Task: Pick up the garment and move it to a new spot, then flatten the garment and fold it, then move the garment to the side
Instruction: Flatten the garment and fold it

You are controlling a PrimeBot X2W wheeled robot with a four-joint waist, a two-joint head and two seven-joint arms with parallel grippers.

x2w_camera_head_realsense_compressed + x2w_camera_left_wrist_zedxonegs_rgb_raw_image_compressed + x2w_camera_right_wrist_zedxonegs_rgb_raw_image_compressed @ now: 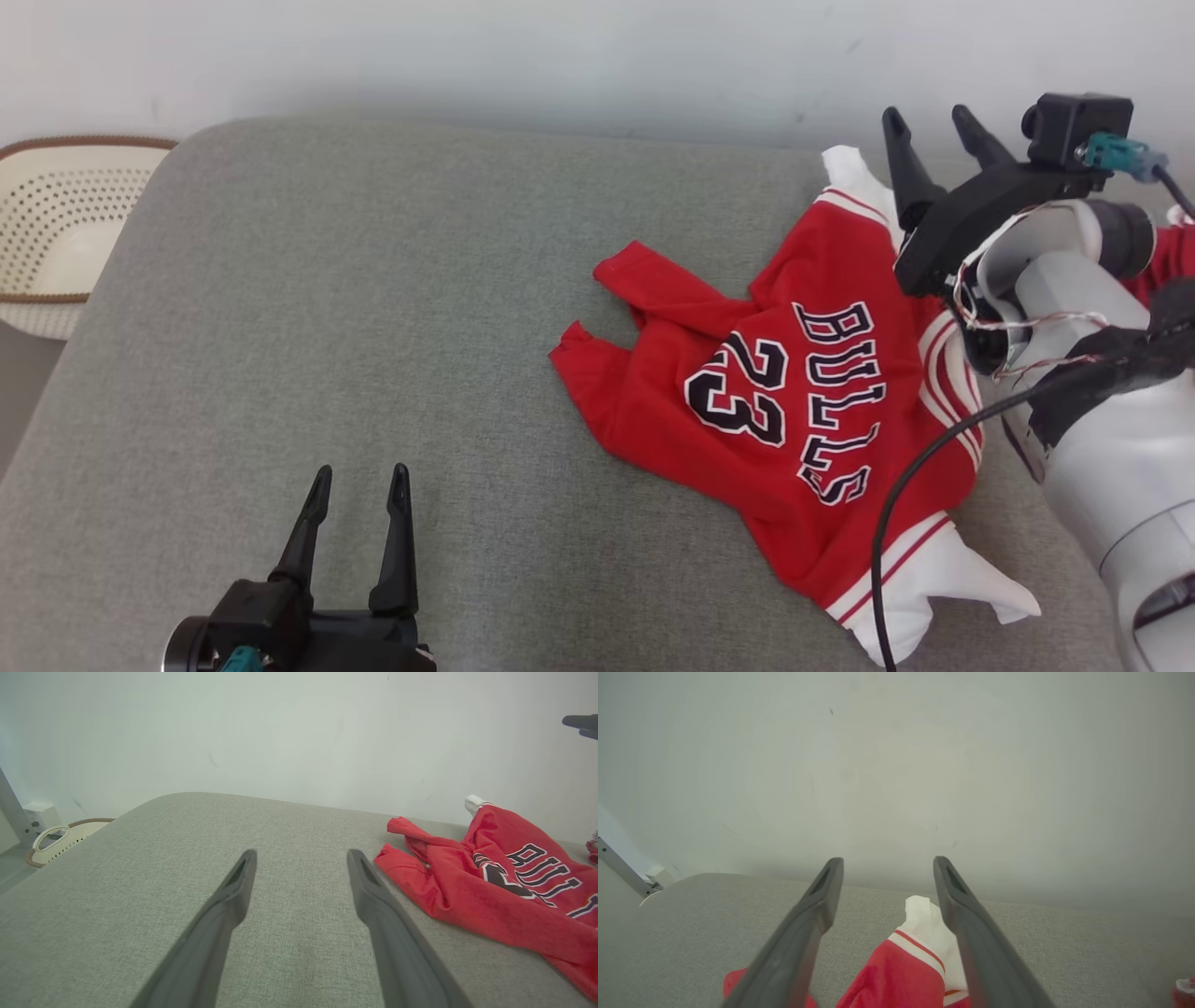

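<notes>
**Head view:** The jersey (794, 411) lies crumpled on the grey cushion (373, 280). The right pincer (929, 117), fingers apart and holding nothing, hangs over the jersey's far white corner. The left pincer (361, 476), also spread, sits well clear of the jersey. A black cable (896, 504) crosses the jersey and could drag it if that arm swings.

**Left wrist view:** The jersey (490, 891) lies apart from the open left pincer (301, 856), off to its right.

**Right wrist view:** The white corner (924, 924) shows between the spread fingers but lies well below them, clear of a snag as the arm moves away.

Seemingly a home: grey upholstered couch (373, 327), perforated basket (56, 233), plain wall (560, 47).
</notes>
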